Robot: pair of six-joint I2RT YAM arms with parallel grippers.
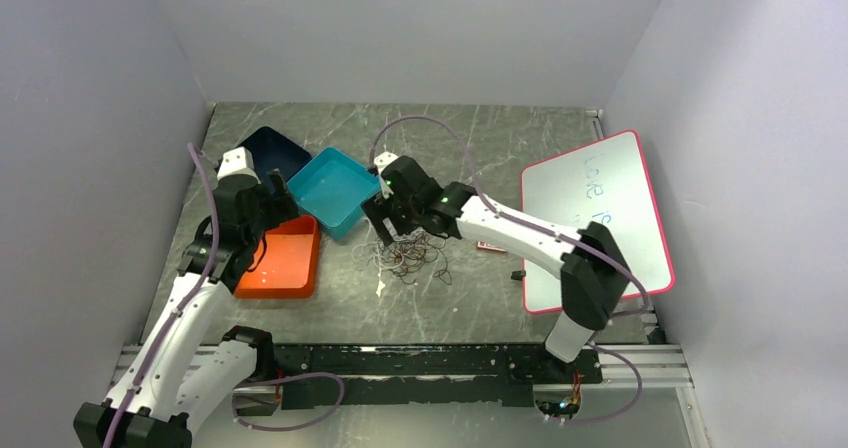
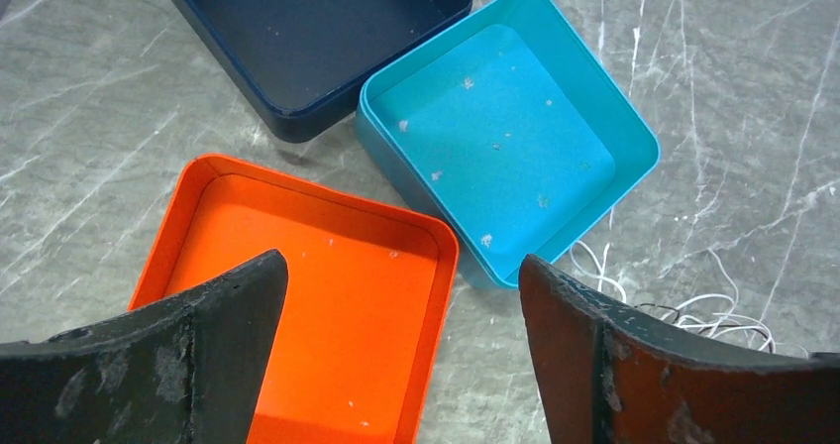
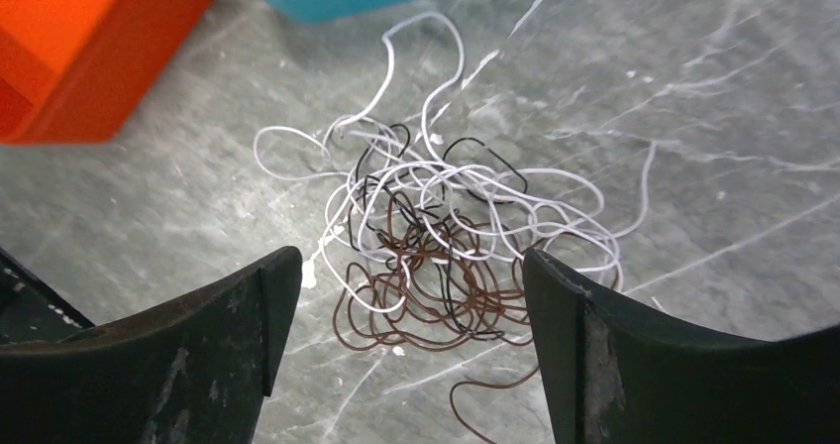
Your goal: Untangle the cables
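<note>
The cables (image 1: 408, 257) are a small tangle of thin white, brown and black wires on the marble table, just below the teal tray. In the right wrist view the cables (image 3: 446, 236) lie spread ahead of my open, empty right gripper (image 3: 411, 295), which hovers just above their near side. From above, the right gripper (image 1: 392, 224) sits at the tangle's far edge. My left gripper (image 2: 404, 305) is open and empty over the orange tray's right rim; a few white strands (image 2: 693, 310) show by its right finger. In the top view the left gripper (image 1: 272, 206) is over the orange tray.
An orange tray (image 1: 310, 253), a teal tray (image 1: 318, 166) and a dark navy tray (image 1: 262, 140) cluster at left centre. A pink-rimmed whiteboard (image 1: 600, 218) lies at right, with a small red-and-white item (image 1: 490, 245) and a small black piece (image 1: 517, 275) beside it.
</note>
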